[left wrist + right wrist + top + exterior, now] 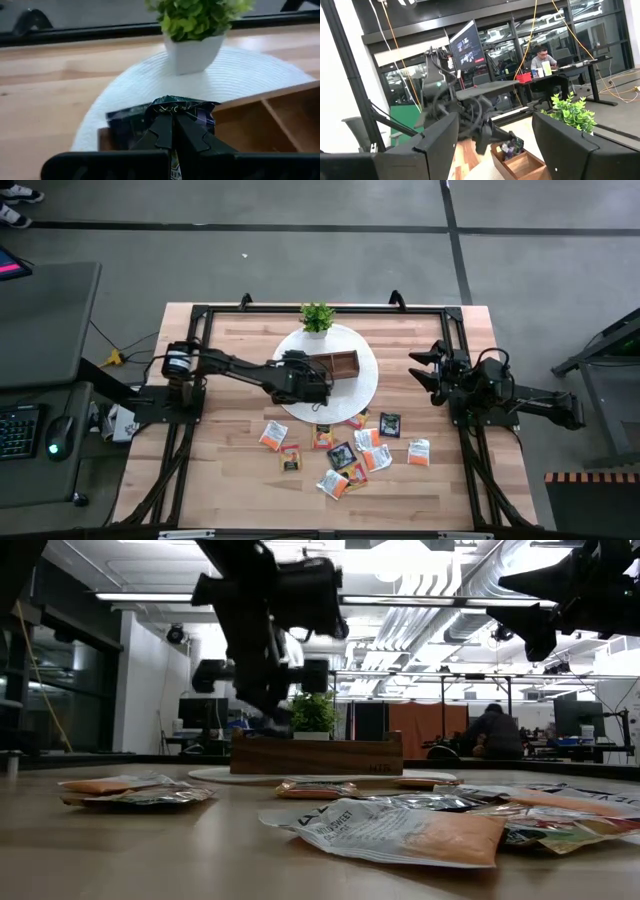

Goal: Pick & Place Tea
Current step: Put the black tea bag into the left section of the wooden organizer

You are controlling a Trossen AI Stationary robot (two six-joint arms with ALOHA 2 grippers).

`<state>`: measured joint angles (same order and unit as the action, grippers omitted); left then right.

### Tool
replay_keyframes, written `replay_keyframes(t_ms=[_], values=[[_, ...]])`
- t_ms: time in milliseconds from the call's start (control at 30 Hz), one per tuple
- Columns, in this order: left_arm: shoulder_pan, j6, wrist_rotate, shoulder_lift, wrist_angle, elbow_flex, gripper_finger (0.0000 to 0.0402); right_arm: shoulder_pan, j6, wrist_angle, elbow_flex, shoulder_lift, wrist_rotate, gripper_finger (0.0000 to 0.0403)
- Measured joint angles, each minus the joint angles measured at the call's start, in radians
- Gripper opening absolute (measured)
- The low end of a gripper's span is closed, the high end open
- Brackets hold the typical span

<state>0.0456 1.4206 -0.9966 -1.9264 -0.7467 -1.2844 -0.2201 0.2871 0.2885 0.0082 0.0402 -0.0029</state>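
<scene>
L gripper point(322, 385), frame centre: clenched on dark green-black tea sachet point(172, 111) over brown wooden tray point(343, 363). R gripper point(422, 369), right: released, idle. Light wood worktop point(230, 450); remaining sachets point(345, 455) lower centre.

Shut left gripper point(172, 117) pinches dark sachet point(175, 107) over tray point(270, 117).

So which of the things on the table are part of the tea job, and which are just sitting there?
Part of the job:
- dark tea sachet pinched in the left gripper over the wooden tray
- loose tea sachets on the table
- right gripper, open, waiting at the right side

Just sitting there:
- potted plant
- white round mat
</scene>
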Motion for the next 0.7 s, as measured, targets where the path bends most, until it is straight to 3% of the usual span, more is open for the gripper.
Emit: replay_keyframes(t_ms=[533,700], values=[[0.0,0.001,0.014,-0.008,0.005,0.003,0.0001,0.0,0.0,-0.02,0.0,-0.001,0.0,0.025],[-0.007,-0.002,0.013,-0.008,0.005,0.003,0.0017,0.0,0.0,-0.02,0.0,-0.001,0.0,0.025]])
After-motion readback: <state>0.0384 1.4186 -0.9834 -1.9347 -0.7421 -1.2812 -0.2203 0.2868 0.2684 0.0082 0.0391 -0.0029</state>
